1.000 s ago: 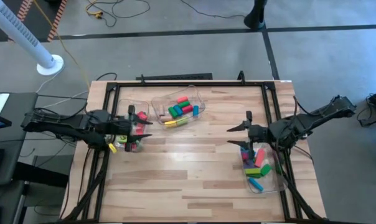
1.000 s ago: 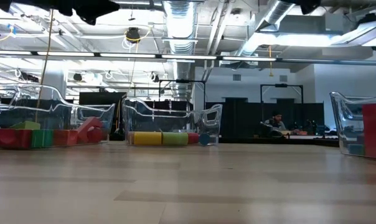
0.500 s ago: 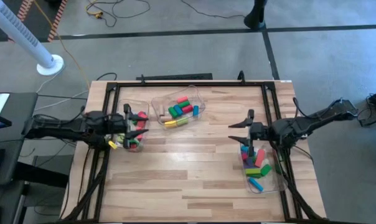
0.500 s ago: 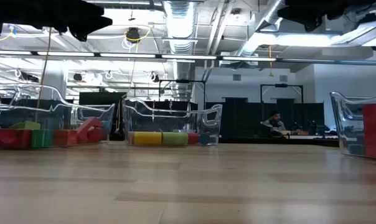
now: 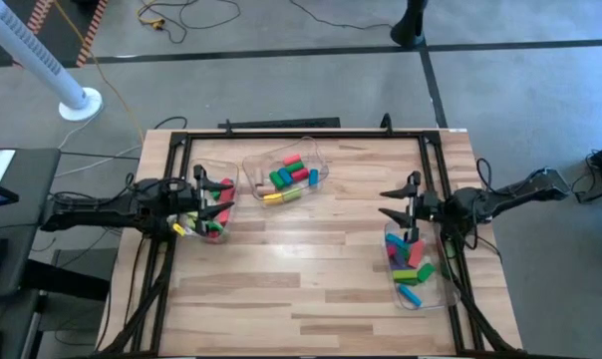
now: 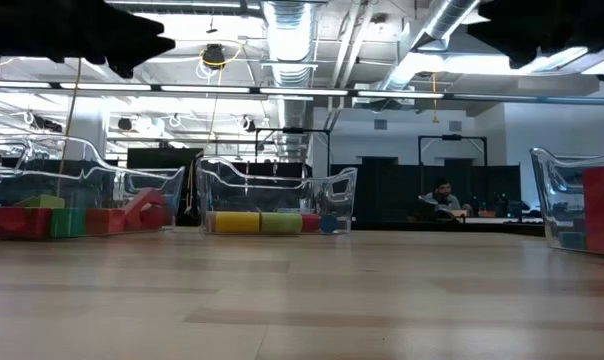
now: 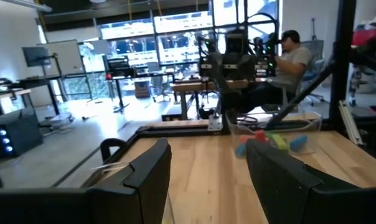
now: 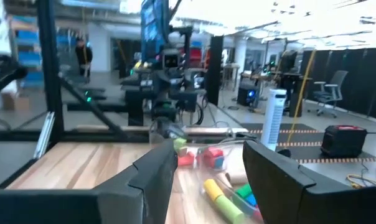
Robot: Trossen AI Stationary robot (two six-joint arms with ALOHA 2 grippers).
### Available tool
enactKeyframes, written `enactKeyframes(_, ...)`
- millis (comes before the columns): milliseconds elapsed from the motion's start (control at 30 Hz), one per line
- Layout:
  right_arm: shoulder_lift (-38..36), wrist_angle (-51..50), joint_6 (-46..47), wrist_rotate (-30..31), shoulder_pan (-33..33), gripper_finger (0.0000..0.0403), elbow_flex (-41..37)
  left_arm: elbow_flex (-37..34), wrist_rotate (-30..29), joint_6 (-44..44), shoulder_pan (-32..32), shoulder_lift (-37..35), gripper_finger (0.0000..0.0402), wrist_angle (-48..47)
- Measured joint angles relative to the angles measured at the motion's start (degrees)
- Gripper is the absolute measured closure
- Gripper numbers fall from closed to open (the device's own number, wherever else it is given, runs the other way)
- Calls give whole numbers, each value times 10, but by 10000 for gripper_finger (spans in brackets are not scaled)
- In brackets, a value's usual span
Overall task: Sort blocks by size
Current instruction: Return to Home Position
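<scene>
Now the left end effector (image 5: pixel 217 199) and right end effector (image 5: pixel 394 202) hang half open, empty, near the blocks (image 5: pixel 289 177).

left gripper (image 5: pixel 217 195) and right gripper (image 5: pixel 389 203) hover, fingers (image 7: pixel 144 177) apart.

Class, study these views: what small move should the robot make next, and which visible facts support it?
Probably draw both arms back toward their own sides. The left hand and right hand hang open and empty, and every visible block lies inside a clear bin; none shows on the bare wood.
</scene>
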Motion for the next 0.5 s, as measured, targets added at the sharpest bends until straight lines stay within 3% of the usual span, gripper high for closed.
enactKeyframes(233,-68,25,7,0,-23,184,-62,-45,11,-19,35,-25,200,40)
enactKeyframes(500,-144,27,10,0,-31,184,-107,-64,22,-38,73,-77,200,-8)
